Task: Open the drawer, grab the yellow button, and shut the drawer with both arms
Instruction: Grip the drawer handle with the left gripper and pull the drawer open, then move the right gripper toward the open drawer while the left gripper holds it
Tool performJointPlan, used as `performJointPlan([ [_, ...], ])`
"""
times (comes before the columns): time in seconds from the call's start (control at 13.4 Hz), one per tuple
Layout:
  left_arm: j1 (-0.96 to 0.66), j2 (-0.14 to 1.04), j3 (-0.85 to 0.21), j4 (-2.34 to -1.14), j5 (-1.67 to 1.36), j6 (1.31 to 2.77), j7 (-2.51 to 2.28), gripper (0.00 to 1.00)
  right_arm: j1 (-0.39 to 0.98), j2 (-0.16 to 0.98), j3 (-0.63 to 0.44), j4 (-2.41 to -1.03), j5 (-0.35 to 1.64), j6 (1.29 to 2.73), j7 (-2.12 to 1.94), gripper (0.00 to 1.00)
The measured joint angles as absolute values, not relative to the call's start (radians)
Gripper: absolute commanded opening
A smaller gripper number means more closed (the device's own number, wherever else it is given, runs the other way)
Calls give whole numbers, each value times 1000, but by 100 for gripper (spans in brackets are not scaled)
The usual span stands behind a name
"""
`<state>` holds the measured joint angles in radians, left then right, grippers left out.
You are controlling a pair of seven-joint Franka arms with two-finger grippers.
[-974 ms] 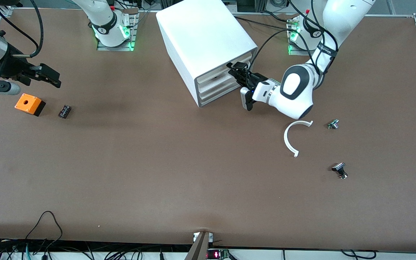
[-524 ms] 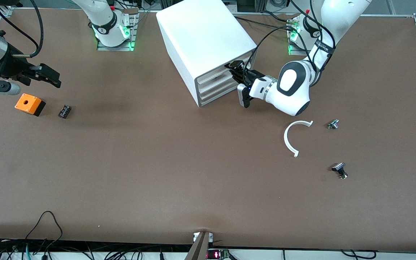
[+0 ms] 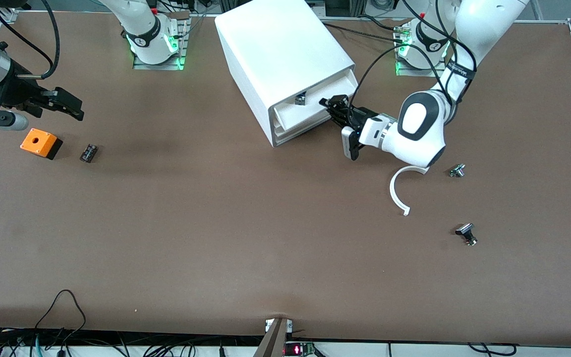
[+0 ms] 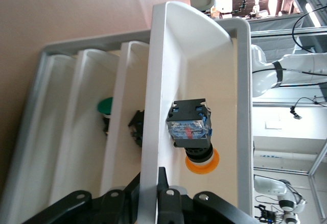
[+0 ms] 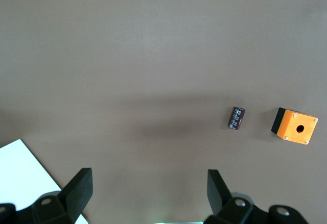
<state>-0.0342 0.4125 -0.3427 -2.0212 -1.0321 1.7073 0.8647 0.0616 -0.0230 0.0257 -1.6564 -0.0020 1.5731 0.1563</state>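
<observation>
Now drawer (image 3: pixel 301 111) open | button (image 4: pixel 193 134) inside | left jaws gripping drawer | right jaws spread

A robotics lab — two glossy white robot arms (image 3: pixel 417 131) bolted onto a wide brown counter (image 3: pixel 246 228), loose black cables (image 3: pixel 62 307) trailing along its edge, aluminium framing and more white arms (image 4: pixel 278 73) visible in the left wrist view.

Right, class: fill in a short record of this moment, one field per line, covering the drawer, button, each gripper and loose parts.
drawer: top one, pulled partly out of the cabinet
button: lying inside the drawer
left gripper: shut on the drawer front
right gripper: open, waiting above the orange box
loose parts: white curved strip, small black cylinder
</observation>
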Motion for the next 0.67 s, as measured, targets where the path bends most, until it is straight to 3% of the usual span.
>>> performJointPlan([
  [0.45, 43, 517, -342, -1909, -1001, 1656, 873, 0, 139, -17, 28, -1656, 37, 1622, 240, 99],
  [0.52, 50, 527, -342, -1899, -1001, 1651, 874, 30, 169, -10, 30, -1656, 40, 1643, 284, 99],
  [0.6, 55, 533, -341, -1889, -1000, 1651, 874, 94, 203, 0, 31, -1656, 41, 1666, 329, 99],
  [0.67, 56, 536, -340, -1882, -995, 1663, 875, 100, 235, 13, 32, -1656, 41, 1686, 368, 99],
])
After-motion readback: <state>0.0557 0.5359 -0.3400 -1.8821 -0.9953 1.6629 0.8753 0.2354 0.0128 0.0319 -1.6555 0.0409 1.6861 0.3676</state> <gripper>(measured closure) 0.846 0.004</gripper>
